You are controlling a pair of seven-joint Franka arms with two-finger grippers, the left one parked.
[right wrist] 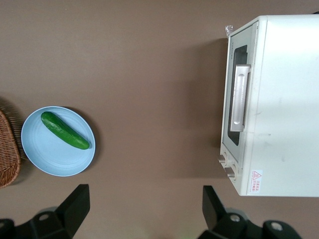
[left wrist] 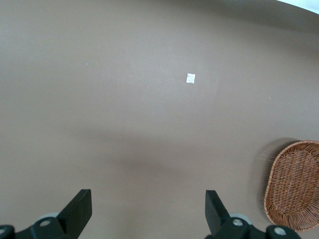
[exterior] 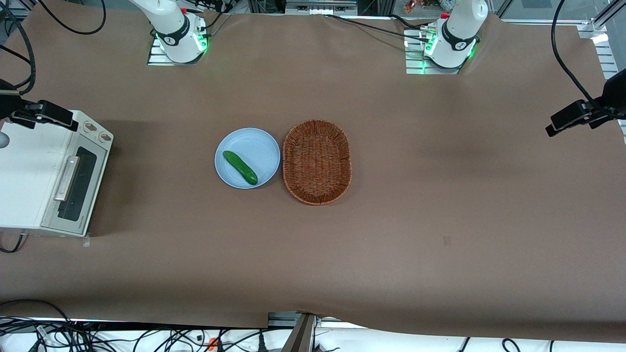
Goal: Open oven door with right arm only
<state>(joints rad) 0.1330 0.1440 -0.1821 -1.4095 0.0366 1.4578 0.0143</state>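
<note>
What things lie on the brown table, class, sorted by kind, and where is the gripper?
Toaster oven, oven door shut: 1
Blue plate: 1
Cucumber: 1
Wicker basket: 1
Total: 4
The gripper, fingers open, hangs above the table.

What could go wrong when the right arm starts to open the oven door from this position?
The gripper is open, high above the table, not at the bar handle; a poor approach could miss it. The oven door is shut, and pulling might drag the oven along. The plate with the cucumber lies toward the table's middle; a wide swing might hit it.
</note>
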